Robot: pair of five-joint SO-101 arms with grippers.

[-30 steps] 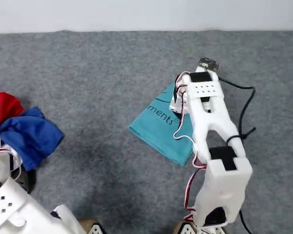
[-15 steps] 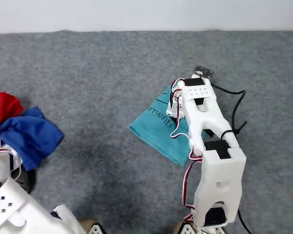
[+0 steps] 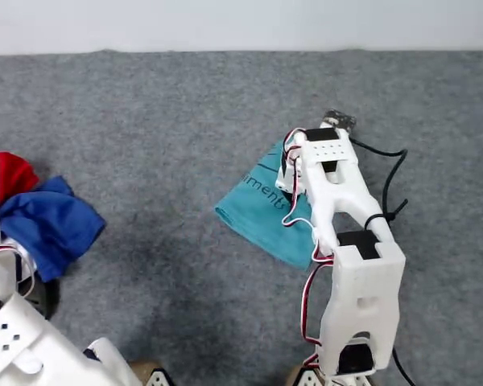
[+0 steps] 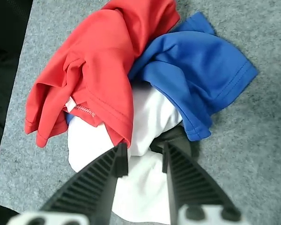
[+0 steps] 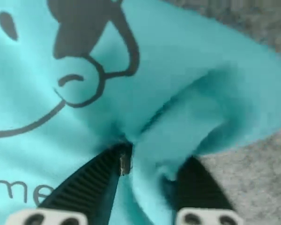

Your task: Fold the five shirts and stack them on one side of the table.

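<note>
Right gripper (image 5: 154, 164): jaws clamp a raised fold of the teal shirt (image 3: 258, 211), which lies right of centre on the table (image 3: 161, 121). Left gripper (image 4: 144, 157): jaws narrowly apart over the white shirt (image 4: 150, 122), which is piled with the red shirt, blue shirt and black shirt at the left edge.

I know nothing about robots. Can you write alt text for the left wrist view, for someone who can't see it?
Four crumpled shirts lie heaped on a grey felt tabletop: a red shirt and a blue shirt, both overlapping a white shirt, and a black shirt showing between the white and the blue. The left end effector is open over the white one, its black ribbed fingers apart.
</note>
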